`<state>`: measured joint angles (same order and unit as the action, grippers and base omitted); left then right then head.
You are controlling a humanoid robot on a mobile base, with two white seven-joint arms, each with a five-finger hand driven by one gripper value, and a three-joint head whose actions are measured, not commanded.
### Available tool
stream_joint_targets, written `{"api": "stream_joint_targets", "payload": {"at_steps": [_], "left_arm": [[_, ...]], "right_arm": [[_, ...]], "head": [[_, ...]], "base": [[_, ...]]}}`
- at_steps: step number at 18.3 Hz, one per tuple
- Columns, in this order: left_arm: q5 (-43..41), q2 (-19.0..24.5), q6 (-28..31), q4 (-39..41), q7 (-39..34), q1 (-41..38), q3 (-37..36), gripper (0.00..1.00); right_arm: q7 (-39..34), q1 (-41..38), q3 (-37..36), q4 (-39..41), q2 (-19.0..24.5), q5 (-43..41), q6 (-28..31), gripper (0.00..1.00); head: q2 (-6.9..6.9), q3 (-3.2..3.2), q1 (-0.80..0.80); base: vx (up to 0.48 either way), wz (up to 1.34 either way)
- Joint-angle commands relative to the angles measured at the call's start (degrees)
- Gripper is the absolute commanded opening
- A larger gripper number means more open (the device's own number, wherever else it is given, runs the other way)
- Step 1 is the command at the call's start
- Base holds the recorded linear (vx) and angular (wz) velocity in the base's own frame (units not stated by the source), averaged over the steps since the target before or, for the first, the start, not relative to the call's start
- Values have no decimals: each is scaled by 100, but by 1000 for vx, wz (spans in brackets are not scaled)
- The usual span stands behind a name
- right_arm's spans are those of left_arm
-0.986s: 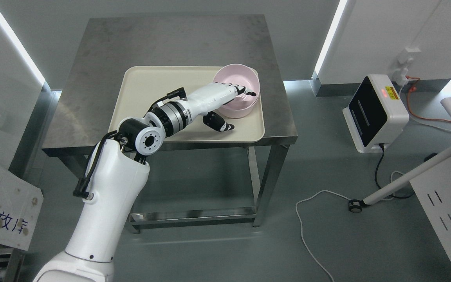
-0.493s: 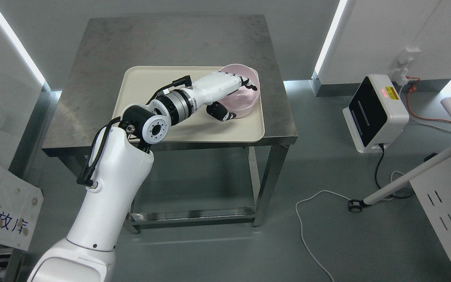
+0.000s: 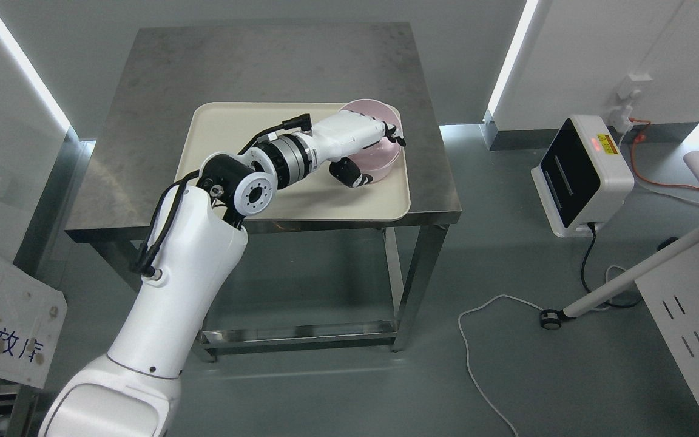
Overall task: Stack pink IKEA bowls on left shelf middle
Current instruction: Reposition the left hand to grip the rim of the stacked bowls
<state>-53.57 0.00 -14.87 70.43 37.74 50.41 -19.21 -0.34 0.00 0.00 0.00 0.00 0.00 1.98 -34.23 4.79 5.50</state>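
A pink bowl (image 3: pixel 381 161) stands at the right end of a cream tray (image 3: pixel 234 130) on the steel table (image 3: pixel 264 60). My left hand (image 3: pixel 372 155) reaches in from the lower left and grips the bowl. Its fingers (image 3: pixel 392 132) reach across the bowl to its right rim and the thumb (image 3: pixel 351 174) presses the outer wall. The bowl still rests on the tray, and the hand hides its left part. My right arm does not show. No shelf and no second bowl appear.
On the floor to the right stands a white box with a black panel (image 3: pixel 580 173), with cables (image 3: pixel 489 340) trailing from it. A white perforated rack (image 3: pixel 695 315) fills the right edge. A signboard (image 3: pixel 6 328) leans at the lower left.
My left arm has pushed forward and up toward the bowl. The fingers reached its right rim and the thumb swung in from the tray to the bowl's wall.
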Motion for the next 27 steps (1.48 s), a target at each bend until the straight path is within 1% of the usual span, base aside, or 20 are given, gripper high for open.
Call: {"api": "stream_joint_targets", "payload": {"at_steps": [1,10,13,17,20,21,23,27], "left_arm": [[-39,100,46,-600,14,127,-294,61],[-48,100,116,-794,14,100,-258,56],[-4,100,108,-759,-3,74,-48,58],[5,100,90,-715,-29,135,321,58],[-13,100,125,-724,-91,372,470,58],[-13,100,134,-724,-135,529,662,58],[14,100,221,-724,-135,662,726,58],[-13,100,292,-767,-135,680,691,58]], "right_arm": [[-1,-167,-62,193,-100,0,4,100],[-1,-167,-62,193,-100,0,-4,100],[-1,-167,-62,193,-100,0,4,100],[-1,-167,-62,193,-100,0,-4,100],[-1,-167,-62,193,-100,0,-4,100],[-1,-167,-62,193,-100,0,4,100],[-1,-167,-62,193,-100,0,-4,100],[-1,-167,-70,193,-100,0,-4,100]], "head": [[0,0,0],[0,0,0],[0,0,0],[0,0,0],[0,0,0],[0,0,0],[0,0,0],[0,0,0]], "base": [[0,0],[0,0],[0,0],[0,0],[0,0],[0,0],[0,0],[0,0]]}}
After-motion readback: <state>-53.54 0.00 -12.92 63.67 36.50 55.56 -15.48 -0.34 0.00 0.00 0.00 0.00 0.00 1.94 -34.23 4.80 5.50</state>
